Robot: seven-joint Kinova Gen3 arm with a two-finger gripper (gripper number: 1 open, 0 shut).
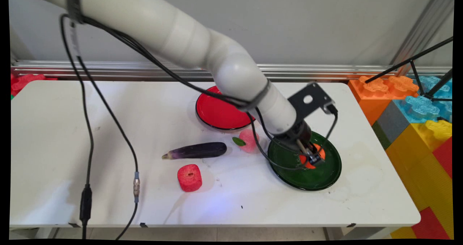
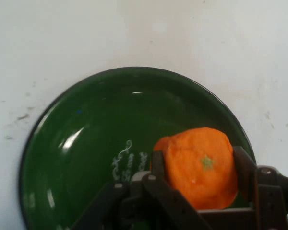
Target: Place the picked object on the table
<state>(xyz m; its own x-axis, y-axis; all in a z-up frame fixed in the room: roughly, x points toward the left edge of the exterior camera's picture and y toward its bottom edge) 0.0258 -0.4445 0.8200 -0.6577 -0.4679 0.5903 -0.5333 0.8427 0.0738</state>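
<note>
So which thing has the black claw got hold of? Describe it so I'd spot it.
Find the green plate on the white table's right side. Over it, the gripper clasps an orange toy fruit, round, with a tiny green star; the other toys lie on the table.

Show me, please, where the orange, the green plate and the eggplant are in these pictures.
orange [image 2: 201,167]: hand view, middle of its top face, near the green stem mark.
green plate [image 1: 323,176]: main view, bare inner surface near the front rim.
eggplant [image 1: 199,150]: main view, middle of its purple body.

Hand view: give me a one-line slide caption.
Gripper fingers flank an orange toy fruit over a green plate on the white table.
</note>
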